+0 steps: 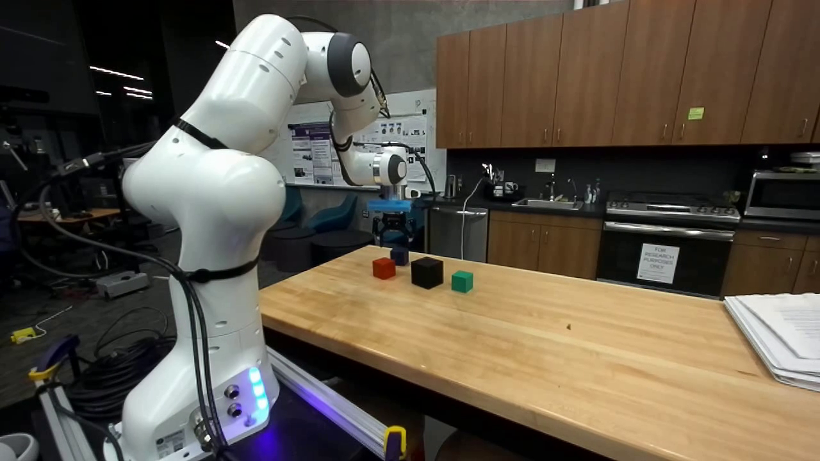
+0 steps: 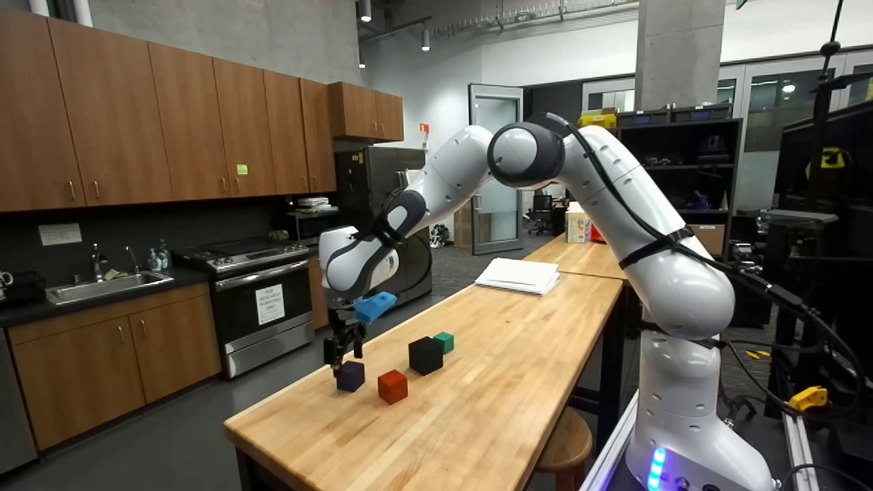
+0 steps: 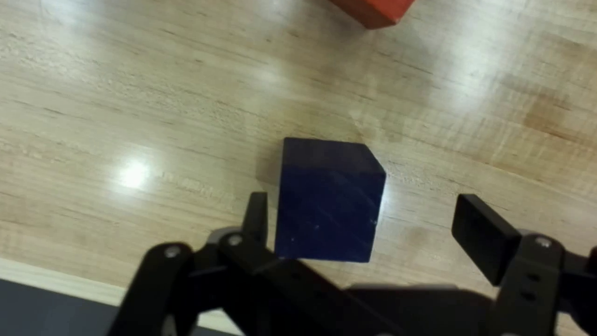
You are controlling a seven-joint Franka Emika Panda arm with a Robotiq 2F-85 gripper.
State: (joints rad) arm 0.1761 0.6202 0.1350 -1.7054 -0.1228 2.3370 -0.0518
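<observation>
My gripper (image 3: 368, 221) stands open above the tabletop, nothing held. In the wrist view a dark blue cube (image 3: 329, 205) lies between the two fingers, much closer to the left one, with a wide gap to the right. An exterior view has the gripper (image 2: 346, 354) just over and beside the blue cube (image 2: 350, 376), near the table's far edge. A red cube (image 2: 393, 387) sits close by, and its corner shows at the top of the wrist view. In both exterior views a larger black cube (image 1: 427, 273) and a small green cube (image 1: 462, 282) stand farther along.
The cubes rest on a long wooden table (image 1: 576, 384), whose edge (image 3: 60, 280) crosses the lower left of the wrist view. A stack of white papers (image 2: 518, 274) lies toward its other end. Kitchen cabinets, a sink and a stove (image 2: 262, 293) stand beyond the table.
</observation>
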